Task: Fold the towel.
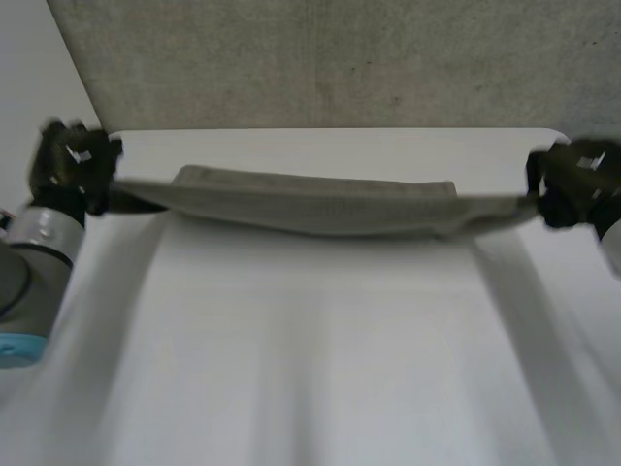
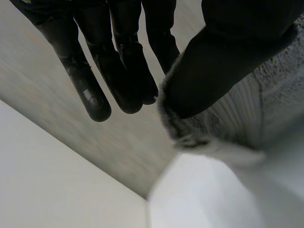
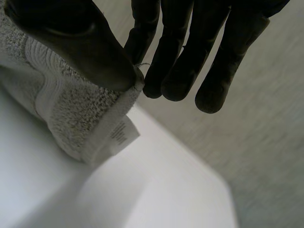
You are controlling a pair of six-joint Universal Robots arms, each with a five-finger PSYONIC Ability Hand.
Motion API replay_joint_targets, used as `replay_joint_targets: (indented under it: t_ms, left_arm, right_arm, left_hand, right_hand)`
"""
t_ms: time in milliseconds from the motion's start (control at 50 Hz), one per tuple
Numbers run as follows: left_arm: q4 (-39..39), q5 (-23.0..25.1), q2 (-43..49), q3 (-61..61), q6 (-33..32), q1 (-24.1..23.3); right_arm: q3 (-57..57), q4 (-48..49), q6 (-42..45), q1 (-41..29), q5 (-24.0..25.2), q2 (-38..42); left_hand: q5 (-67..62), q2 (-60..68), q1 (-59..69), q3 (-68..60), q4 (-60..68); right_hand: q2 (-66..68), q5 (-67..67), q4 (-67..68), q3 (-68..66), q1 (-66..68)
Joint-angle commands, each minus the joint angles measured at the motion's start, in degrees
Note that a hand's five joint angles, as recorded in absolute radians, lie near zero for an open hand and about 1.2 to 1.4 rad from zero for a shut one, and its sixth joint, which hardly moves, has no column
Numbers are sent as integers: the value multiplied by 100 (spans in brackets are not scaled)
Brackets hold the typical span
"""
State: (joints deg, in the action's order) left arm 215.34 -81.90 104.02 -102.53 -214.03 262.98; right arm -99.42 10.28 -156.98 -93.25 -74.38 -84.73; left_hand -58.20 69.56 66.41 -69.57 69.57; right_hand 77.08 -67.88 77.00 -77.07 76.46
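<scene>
**Towel stretched between both hands over the far table**

In the head view the grey towel (image 1: 310,204) runs as a long band from 9 o'clock to 3 o'clock, across the far half of the white table (image 1: 310,349). It sags a little in the middle. Its far edge shows as a paler strip toward 12 o'clock. I cannot tell whether its middle touches the table.

The left hand (image 1: 73,165) sits at 9 o'clock, at the towel's left end, with the left arm (image 1: 34,262) coming in from 8 o'clock. The right hand (image 1: 572,184) sits at 3 o'clock, at the towel's right end. A grey wall (image 1: 340,58) stands beyond the table at 12 o'clock.

In the left wrist view the thumb (image 2: 213,61) presses the towel's end against the straight fingers (image 2: 118,71), so this hand pinches the towel. The cloth hangs from the pinch, beside the thumb, with the table under it.

In the right wrist view the right hand does the same. Its thumb lies on the towel's corner and nips the cloth against the nearest fingertip, while the other fingers are straight and bare. A small white label (image 3: 121,133) hangs from the towel's edge just below the thumb, and the ribbed border runs along beside it.
</scene>
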Motion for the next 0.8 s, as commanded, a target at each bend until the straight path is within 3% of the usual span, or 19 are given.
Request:
replay_joint_targets:
  t_ms: [20,180,260,420,540,640,700,740,760,800]
  left_arm:
    - [-438,69,-1995,250,527,-168]
    - [-2115,718,-2184,1050,616,-220]
    - [-2645,904,-1361,1226,581,-203]
    - [-2857,887,203,1499,205,-150]
    - [-2822,746,1077,1957,-131,-159]
    - [-2542,465,1604,3061,-87,-238]
    - [-2259,447,1578,3354,36,-273]
    - [-1307,316,1273,3766,517,-465]
    - [-1301,316,1270,3767,520,-467]
    - [-77,45,675,3785,1158,-510]
  right_arm:
    - [1351,-1498,27,52,326,-947]
    - [3304,-3460,289,79,661,-932]
    - [3666,-3911,712,79,653,-474]
    - [4167,-4403,1503,-114,407,1003]
    - [4747,-4429,1618,-896,-340,2251]
    - [5582,-4245,1758,-1143,-736,2910]
    - [6558,-3559,1512,-1266,-991,3138]
    - [7127,-2448,944,-1327,-1306,2964]
    - [7129,-2443,941,-1327,-1307,2963]
    - [7156,-1924,651,-1318,-1395,2725]
  left_hand:
    - [-1180,1044,1359,-1043,1043]
    - [-1180,1044,1359,-1043,1043]
    - [-1180,1044,1359,-1043,1043]
    - [-1180,1044,1359,-1043,1043]
    - [-1180,1044,1359,-1043,1043]
    - [-1180,1044,1359,-1043,1043]
    - [-1180,1044,1359,-1043,1043]
    - [-1180,1044,1359,-1043,1043]
    - [-1180,1044,1359,-1043,1043]
    - [-1180,1044,1359,-1043,1043]
  right_hand:
    - [292,-212,300,-293,354]
    - [292,-212,300,-293,354]
    - [292,-212,300,-293,354]
    - [292,-212,300,-293,354]
    - [292,-212,300,-293,354]
    - [292,-212,300,-293,354]
    - [292,-212,300,-293,354]
    - [292,-212,300,-293,354]
    - [292,-212,300,-293,354]
    - [292,-212,300,-293,354]
